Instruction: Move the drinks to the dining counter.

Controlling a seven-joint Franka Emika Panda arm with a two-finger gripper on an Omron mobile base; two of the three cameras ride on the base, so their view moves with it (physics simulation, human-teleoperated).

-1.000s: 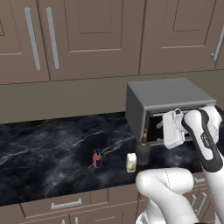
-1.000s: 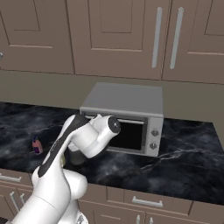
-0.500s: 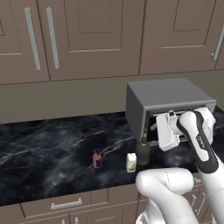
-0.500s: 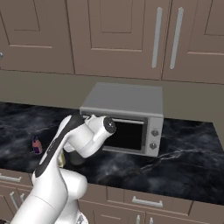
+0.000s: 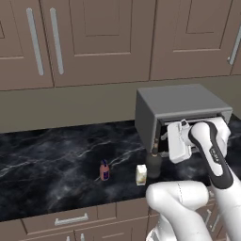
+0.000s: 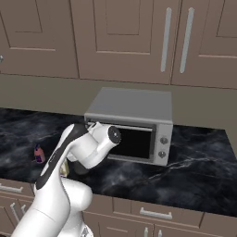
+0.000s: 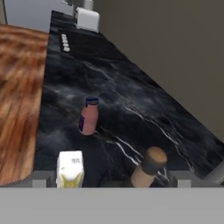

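Note:
Three drinks stand on the black marble worktop in front of the toaster oven (image 5: 181,106). The small pink bottle (image 5: 104,170) (image 7: 89,116) (image 6: 39,153) is farthest left. The cream carton (image 5: 141,174) (image 7: 70,168) is in the middle. The dark bottle (image 5: 154,162) (image 7: 148,166) is closest to the oven. My gripper (image 5: 167,141) (image 7: 111,179) hovers just right of the bottle, level with its neck, open with nothing between its fingers. In the hand view the bottle's top sits toward the right fingertip (image 7: 180,178) and the carton near the left one. The dining counter is out of view.
Brown wall cabinets (image 5: 94,42) hang above the worktop (image 5: 47,155). The grey toaster oven (image 6: 134,122) stands right behind my hand. In the hand view, wooden floor (image 7: 17,100) runs along the worktop's front edge and a white appliance (image 7: 87,18) stands at its far end.
My hand has shifted a little to the left, from in front of the oven door toward the bottle. The drinks have not moved.

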